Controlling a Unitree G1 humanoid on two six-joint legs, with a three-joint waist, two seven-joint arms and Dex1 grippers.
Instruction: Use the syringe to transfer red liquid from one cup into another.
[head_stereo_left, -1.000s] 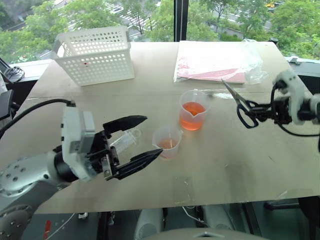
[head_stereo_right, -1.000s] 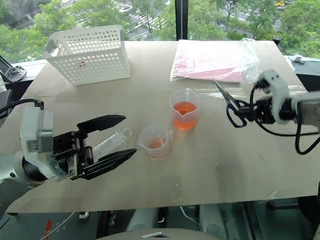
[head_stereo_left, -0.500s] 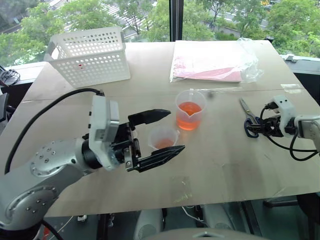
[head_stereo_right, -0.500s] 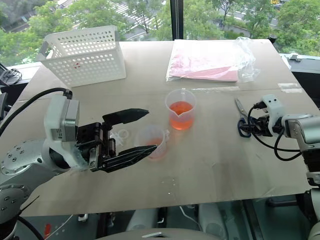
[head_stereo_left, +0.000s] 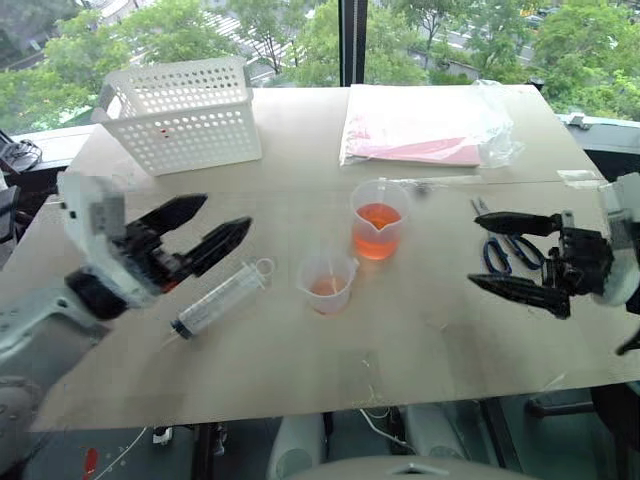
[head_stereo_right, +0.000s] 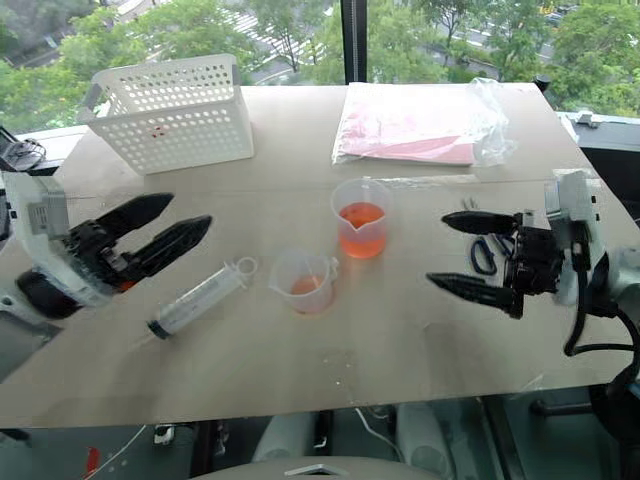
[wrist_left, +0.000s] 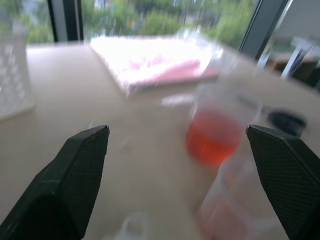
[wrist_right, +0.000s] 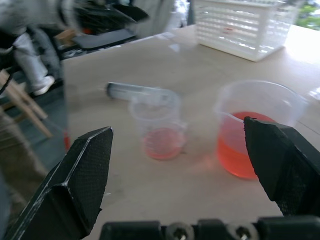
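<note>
Table layout with both arms free. The syringe (head_stereo_left: 221, 299) lies flat on the table (head_stereo_left: 300, 370), thumb loop toward the small cup (head_stereo_left: 328, 283), tip toward the near edge; nothing grips it. My left gripper (head_stereo_left: 190, 233) hovers just beside it with its fingers spread and empty, a stance I judge suited to a pickup along the barrel. The small cup stands upright just past the loop with a shallow layer of red liquid (head_stereo_left: 327, 287). The tall cup (head_stereo_left: 380, 219), spout facing me, stands just behind it and holds more of the liquid, so I read it as the source. My right gripper (head_stereo_left: 520, 254) hangs level over the right side, fingers wide apart and holding nothing; scissors (head_stereo_left: 499, 246) lie on the table beneath it. A white basket (head_stereo_left: 182, 111) and a plastic bag (head_stereo_left: 428, 123) sit at the far edge, well clear of the work.
</note>
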